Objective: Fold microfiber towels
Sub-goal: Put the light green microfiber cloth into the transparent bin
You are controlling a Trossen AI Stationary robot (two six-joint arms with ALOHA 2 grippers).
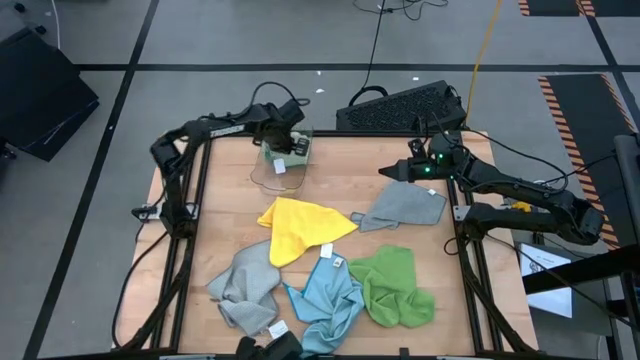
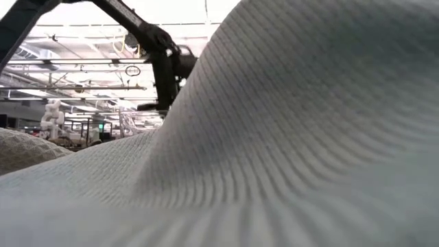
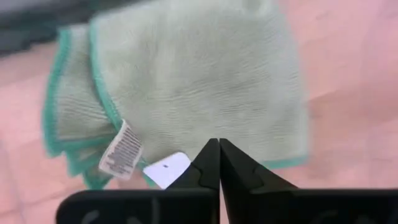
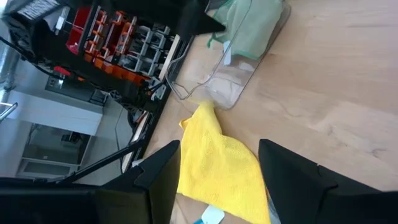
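Observation:
A folded pale green towel with teal edging and white tags lies in the clear bin at the table's far left. My left gripper is shut just above it and holds nothing. My right gripper stands open in the air at the far right, over the far corner of a flat grey towel. A yellow towel lies spread at the table's middle. A crumpled grey towel, a light blue towel and a bright green towel lie along the near side.
A black chair sits beyond the table's far edge. The bin's clear wall stands between the yellow towel and the pale green towel. In the low view a grey cloth right at the lens blocks most of the table. Bare wood shows at the far middle.

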